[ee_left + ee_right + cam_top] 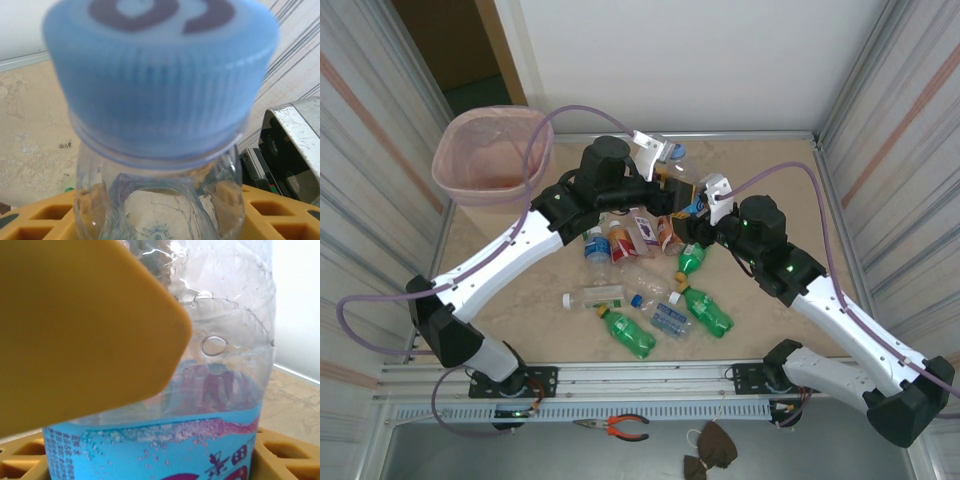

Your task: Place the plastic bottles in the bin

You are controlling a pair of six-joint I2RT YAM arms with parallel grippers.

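Observation:
A clear plastic bottle (pixel 160 200) with a blue cap (pixel 676 153) and a blue label (pixel 150 450) hangs above the back middle of the table between both arms. My left gripper (pixel 669 168) is closing on its neck just under the cap, with yellow fingers (pixel 30 222) on both sides. My right gripper (pixel 704 203) is opening around the labelled body, its yellow fingers (pixel 282 452) flanking it. A yellow finger of the other gripper (pixel 75 325) covers the upper left of the right wrist view. The pink mesh bin (pixel 490 150) stands at the back left corner.
Several more bottles lie on the table below the grippers: green ones (pixel 628 333) (pixel 708 310) (pixel 690 258), clear ones (pixel 595 296) (pixel 668 318), and labelled ones (pixel 597 245) (pixel 620 240). Ribbed walls close in both sides. Pliers (pixel 620 427) lie on the near shelf.

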